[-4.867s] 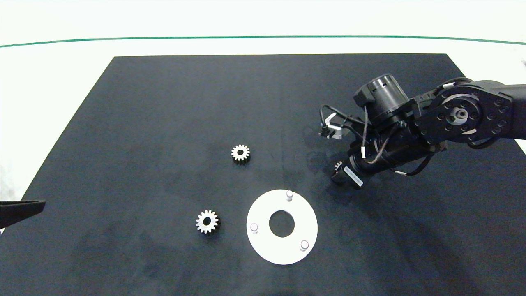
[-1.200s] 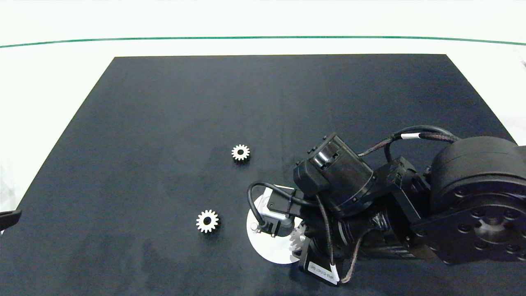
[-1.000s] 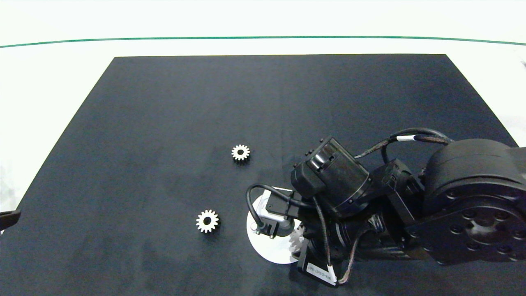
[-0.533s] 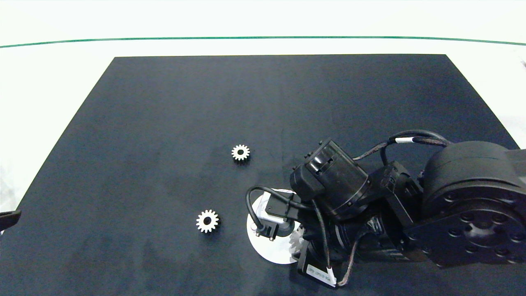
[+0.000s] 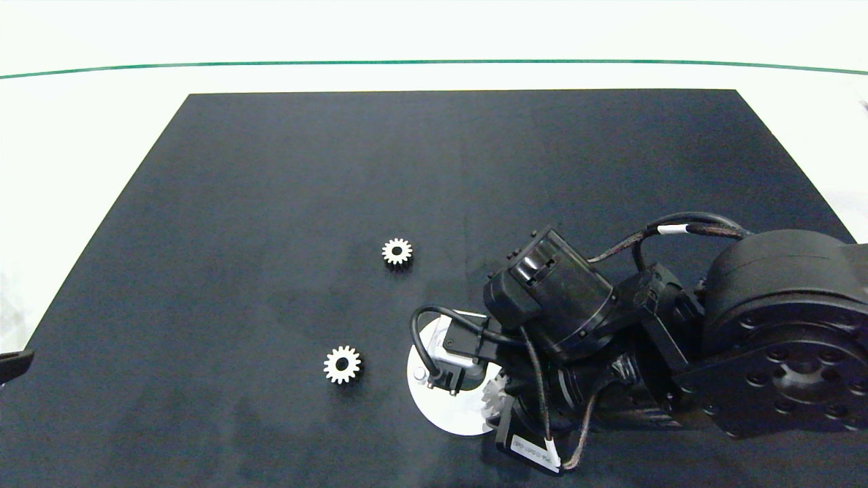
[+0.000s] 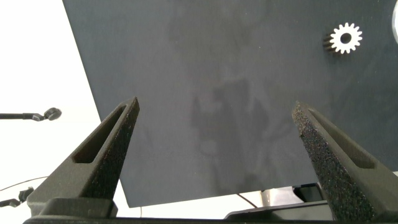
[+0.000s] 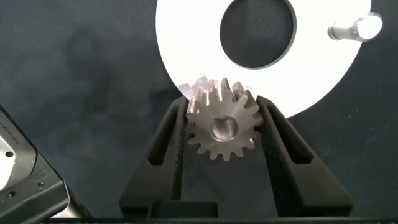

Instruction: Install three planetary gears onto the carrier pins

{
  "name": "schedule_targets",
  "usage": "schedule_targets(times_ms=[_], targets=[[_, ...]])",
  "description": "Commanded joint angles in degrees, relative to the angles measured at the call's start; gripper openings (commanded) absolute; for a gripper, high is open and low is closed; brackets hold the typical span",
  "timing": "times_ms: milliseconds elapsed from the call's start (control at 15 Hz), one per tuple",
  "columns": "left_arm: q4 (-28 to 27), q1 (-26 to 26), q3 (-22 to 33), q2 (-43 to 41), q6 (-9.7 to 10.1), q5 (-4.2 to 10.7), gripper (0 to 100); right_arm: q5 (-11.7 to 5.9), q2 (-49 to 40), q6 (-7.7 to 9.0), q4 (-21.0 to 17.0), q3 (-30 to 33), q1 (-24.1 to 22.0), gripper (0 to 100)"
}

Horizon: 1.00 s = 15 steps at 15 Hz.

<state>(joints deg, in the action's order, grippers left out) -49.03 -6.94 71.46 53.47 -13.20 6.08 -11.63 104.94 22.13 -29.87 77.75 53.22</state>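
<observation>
My right gripper clamps a gear at the edge of the white disc, my arm hiding most of it. Left gripper waits wide open. Two gears lie loose on the surface.

A white table carries a black mat. On the mat lie two small gears near its middle and a white disc toward its near edge.

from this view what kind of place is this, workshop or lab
Likely a robot test bench: a bare black mat on a white table, loose gears, a pinned white disc, no other tools.
</observation>
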Motion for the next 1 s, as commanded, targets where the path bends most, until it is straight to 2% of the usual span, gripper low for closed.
schedule_targets(times_ms=[67,667,800,867,1000], targets=[[-0.28,-0.01,-0.01,0.06,-0.24,0.07,100,-0.06,0.18,0.20,-0.10,-0.06,-0.05,28],[-0.28,-0.01,-0.01,0.06,-0.24,0.16,100,-0.15,0.18,0.11,0.07,-1.02,0.04,28],[-0.28,-0.01,-0.01,-0.03,-0.24,0.16,100,-1.29,0.27,0.11,0.16,-1.02,0.13,28],[-0.28,-0.01,-0.01,-0.03,-0.24,0.16,100,-1.47,0.18,0.11,0.16,-1.02,0.21,100],[-0.28,-0.01,-0.01,-0.12,-0.33,0.16,100,-1.47,0.09,0.11,0.25,-1.02,0.30,100]])
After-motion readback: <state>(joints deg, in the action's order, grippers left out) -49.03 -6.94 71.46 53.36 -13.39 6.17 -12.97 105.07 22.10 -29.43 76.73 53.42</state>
